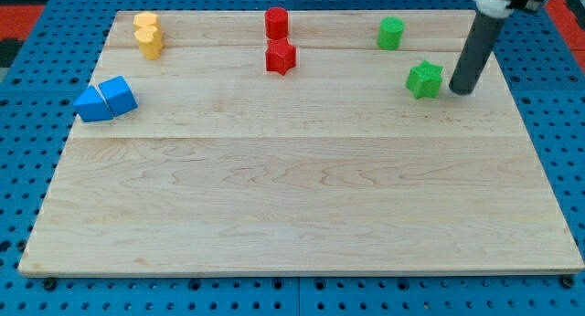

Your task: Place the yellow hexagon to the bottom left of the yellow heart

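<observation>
Two yellow blocks touch each other at the board's top left. The upper one (144, 23) and the lower one (151, 41) are too small to tell which is the hexagon and which is the heart. My tip (460, 89) rests on the board at the view's right, just right of a green star (424, 79). It is far from the yellow blocks.
A red cylinder (277, 23) and a red star (280, 57) sit at the top centre. A green cylinder (391, 33) is at the top right. Two blue blocks (92, 104) (119, 95) touch near the wooden board's (292, 206) left edge.
</observation>
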Controlling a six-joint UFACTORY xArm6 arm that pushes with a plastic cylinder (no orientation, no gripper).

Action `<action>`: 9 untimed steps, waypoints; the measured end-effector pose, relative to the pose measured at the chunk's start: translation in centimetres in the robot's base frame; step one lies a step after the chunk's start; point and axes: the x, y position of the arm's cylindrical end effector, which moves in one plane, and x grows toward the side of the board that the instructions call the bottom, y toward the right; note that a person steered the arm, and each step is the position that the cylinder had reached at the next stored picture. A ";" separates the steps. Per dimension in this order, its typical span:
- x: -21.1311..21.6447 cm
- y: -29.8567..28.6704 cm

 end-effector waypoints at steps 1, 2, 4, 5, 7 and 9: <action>-5.1 -2.1; 2.1 -3.6; 6.8 1.7; -3.9 3.7; -13.8 -3.6; -6.8 -2.3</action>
